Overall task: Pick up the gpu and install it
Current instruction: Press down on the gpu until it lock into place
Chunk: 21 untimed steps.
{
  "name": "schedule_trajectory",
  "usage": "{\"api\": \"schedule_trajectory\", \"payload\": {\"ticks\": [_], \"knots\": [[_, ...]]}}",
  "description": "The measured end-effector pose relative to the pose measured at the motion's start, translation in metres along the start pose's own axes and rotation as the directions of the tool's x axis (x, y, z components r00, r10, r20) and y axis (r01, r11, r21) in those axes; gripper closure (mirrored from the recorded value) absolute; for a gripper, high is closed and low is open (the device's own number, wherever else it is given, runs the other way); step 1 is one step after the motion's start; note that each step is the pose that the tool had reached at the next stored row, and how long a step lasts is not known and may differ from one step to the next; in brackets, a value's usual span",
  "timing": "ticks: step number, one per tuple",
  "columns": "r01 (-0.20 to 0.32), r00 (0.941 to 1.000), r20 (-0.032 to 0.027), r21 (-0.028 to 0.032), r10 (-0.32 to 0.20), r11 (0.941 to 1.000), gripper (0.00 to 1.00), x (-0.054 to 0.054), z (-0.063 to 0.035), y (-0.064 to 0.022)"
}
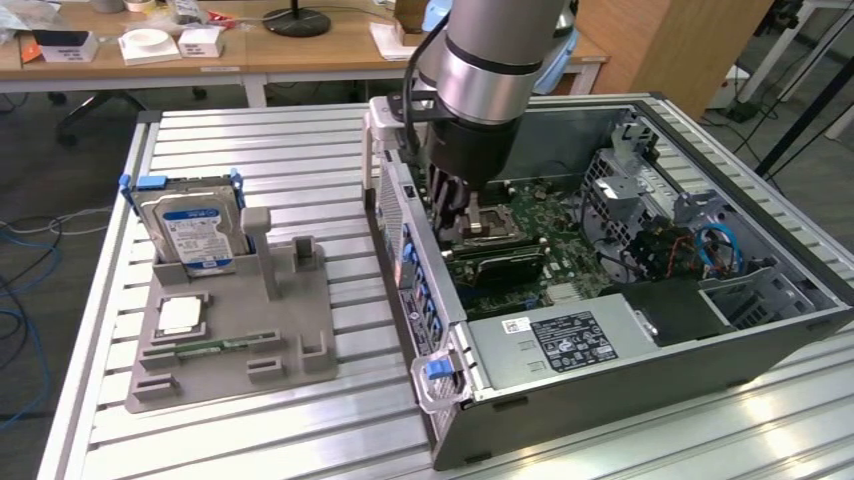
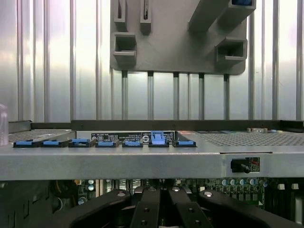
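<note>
Your gripper [image 1: 470, 222], fingers closed, is down inside the computer case [image 1: 747, 345], seemingly seating the card; press it squarely.

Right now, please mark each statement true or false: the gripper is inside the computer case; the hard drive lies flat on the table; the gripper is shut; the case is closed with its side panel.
1. The gripper is inside the open computer case. True.
2. The hard drive lies flat on the table. False: it stands upright in the grey holder.
3. The gripper is shut. True.
4. The case has its side panel on. False: the motherboard is exposed.
</note>
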<state>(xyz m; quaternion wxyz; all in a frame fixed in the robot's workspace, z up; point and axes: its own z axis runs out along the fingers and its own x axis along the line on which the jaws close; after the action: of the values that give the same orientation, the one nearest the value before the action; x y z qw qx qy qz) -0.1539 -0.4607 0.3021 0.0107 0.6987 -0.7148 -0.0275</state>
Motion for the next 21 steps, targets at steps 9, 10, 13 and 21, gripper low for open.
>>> {"api": "schedule_trajectory", "payload": {"ticks": [9,10,13,21], "knots": [[0.000,1.0000,-0.0002,-0.0065,0.000,1.0000,0.89,0.0001,0.0015,0.0017],[0.000,1.0000,-0.0003,-0.0068,0.000,1.0000,0.89,0.0001,0.0023,0.0017],[0.000,1.0000,-0.0013,-0.0076,0.000,1.0000,0.89,0.0002,0.0048,0.0016],[0.000,1.0000,0.0002,-0.0079,0.000,1.0000,0.89,0.0002,0.0056,0.0011]]}}
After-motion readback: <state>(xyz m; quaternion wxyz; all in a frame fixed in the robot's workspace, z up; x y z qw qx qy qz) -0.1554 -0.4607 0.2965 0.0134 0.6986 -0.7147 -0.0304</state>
